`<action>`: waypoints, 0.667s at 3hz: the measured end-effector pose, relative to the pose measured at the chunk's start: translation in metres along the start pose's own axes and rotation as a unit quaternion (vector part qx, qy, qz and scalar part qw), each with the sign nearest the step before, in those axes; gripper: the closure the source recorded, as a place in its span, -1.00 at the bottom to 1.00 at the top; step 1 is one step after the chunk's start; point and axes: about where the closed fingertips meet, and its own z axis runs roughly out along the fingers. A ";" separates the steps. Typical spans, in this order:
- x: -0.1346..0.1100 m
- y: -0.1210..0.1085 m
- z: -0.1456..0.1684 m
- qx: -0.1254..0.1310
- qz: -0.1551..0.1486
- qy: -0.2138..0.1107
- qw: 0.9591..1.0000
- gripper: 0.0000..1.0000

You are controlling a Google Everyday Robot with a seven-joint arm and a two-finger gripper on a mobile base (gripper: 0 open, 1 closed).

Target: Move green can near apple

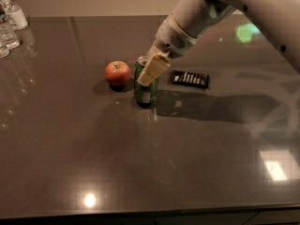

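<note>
While it stands upright toward the counter's far edge, just right of the apple, the green can shows dark green sides with pale markings and a silver top. My arm reaches down from the far right corner. My gripper is clamped on the can's upper part, one pale finger across its front.

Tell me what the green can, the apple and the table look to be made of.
Green can: likely thin metal, glossy printed green wall, silvery top rim; the gripper is closed on its upper part.
Apple: real or imitation fruit, cannot tell; smooth red-orange skin with a soft sheen.
Table: hard dark slab, perhaps stone or laminate, polished, mirroring lights.
</note>
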 end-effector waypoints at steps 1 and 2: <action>-0.008 -0.014 0.012 0.000 0.002 0.003 1.000 1.00; -0.012 -0.024 0.015 0.007 0.000 0.013 1.000 0.70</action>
